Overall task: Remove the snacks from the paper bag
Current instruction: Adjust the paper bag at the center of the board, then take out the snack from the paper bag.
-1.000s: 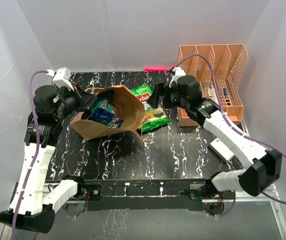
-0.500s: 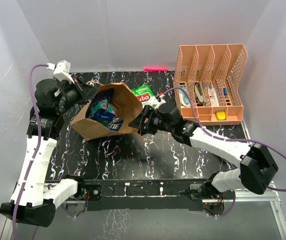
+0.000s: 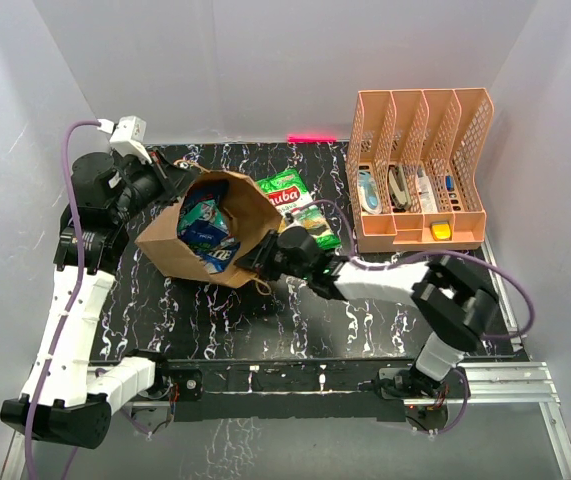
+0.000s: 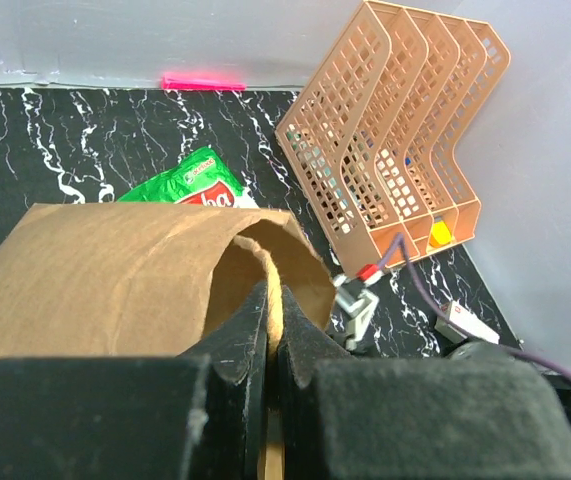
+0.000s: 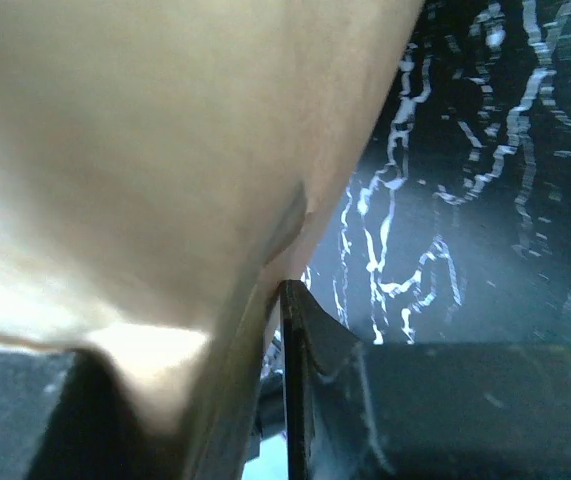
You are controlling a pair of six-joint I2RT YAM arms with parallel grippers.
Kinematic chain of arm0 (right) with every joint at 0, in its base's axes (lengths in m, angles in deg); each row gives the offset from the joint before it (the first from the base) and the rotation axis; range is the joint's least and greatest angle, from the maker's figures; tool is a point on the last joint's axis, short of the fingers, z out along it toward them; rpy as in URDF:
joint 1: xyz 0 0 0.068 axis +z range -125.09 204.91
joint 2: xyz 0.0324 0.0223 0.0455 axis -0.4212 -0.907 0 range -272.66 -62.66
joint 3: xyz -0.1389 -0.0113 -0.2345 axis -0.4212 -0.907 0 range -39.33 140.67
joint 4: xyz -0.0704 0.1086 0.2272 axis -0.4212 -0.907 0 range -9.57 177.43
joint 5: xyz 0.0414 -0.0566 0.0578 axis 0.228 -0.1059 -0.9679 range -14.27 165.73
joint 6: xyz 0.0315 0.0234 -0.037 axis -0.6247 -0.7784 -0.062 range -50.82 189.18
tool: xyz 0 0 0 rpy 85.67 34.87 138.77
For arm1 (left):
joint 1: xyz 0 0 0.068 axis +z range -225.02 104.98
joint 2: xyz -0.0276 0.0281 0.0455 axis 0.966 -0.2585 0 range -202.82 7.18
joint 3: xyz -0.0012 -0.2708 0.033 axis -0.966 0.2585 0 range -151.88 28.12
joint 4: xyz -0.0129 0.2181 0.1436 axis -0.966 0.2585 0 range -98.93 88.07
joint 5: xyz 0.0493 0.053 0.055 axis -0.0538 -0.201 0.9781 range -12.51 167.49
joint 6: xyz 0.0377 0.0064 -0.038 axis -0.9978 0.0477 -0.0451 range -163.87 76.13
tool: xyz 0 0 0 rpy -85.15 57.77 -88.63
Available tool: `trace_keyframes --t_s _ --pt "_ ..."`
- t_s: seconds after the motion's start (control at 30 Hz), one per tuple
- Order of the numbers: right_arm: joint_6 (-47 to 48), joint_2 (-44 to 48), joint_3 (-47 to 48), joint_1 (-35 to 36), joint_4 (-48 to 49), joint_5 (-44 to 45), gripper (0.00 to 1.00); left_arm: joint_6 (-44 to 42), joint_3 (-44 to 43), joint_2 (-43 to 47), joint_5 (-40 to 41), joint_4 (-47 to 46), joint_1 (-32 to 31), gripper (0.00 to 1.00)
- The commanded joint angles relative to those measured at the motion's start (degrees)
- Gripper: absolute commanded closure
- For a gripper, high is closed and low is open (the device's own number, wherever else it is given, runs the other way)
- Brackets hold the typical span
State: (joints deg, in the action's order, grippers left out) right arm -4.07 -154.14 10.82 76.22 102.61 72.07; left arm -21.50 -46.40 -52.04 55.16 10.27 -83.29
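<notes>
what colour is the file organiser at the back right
Peach-orange mesh file organiser; clearest in the top external view.

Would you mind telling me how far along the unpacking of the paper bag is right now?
Done: one green chips bag lies on the table beside the paper bag. In hand: the left hand pinches the bag's rim, holding the mouth open, and the right hand is moving in to grip its near edge. Left: several blue and green packets are inside, not yet taken out.
</notes>
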Motion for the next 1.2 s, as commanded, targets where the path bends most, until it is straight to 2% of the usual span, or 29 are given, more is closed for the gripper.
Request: trace_keyframes --t_s 0.0,0.13,0.27,0.33,0.4,0.6,0.7,0.8,0.93,1.07,1.17 --pt "-1.49 -8.81 8.40 5.17 12.52 6.05 0.78 -2.67 -1.95 0.66 -2.20 -2.41 -0.19 1.00" --pt "-0.91 -16.82 14.00 8.67 15.52 7.08 0.78 -2.91 1.60 3.57 -2.28 -2.59 -0.16 1.00" --pt "1.33 -17.73 12.42 9.82 15.56 8.23 0.77 -3.34 8.15 9.26 -1.60 -1.36 -0.14 1.00" --pt "2.63 -15.49 9.16 8.91 13.53 6.86 0.72 -3.93 10.61 11.72 -0.23 0.18 -0.12 1.00" --pt "6.77 -12.36 5.38 7.59 13.12 4.55 0.63 -4.17 11.63 13.21 1.21 0.88 -0.16 1.00" --pt "30.05 0.37 1.69 6.52 -2.15 7.26 0.21 -5.22 8.78 12.51 4.24 1.10 -0.36 1.00" --pt "40.02 7.34 0.57 6.52 -7.92 10.75 0.11 -6.44 7.40 12.35 5.96 3.02 -1.56 1.00" --pt "50.61 13.37 1.22 6.59 -10.78 9.70 0.10 -7.48 6.73 12.91 8.34 4.58 -2.58 1.00" --pt "69.29 17.71 1.73 7.59 -6.17 -1.41 0.11 -8.13 6.67 13.41 10.61 5.55 -3.45 1.00" --pt "87.72 17.06 2.67 9.43 -0.18 -10.54 0.12 -8.38 6.76 13.86 12.35 5.75 -3.97 1.00" --pt "96.80 13.67 3.93 10.50 5.24 -13.43 0.10 -8.40 6.97 14.41 12.76 5.83 -4.29 1.00"
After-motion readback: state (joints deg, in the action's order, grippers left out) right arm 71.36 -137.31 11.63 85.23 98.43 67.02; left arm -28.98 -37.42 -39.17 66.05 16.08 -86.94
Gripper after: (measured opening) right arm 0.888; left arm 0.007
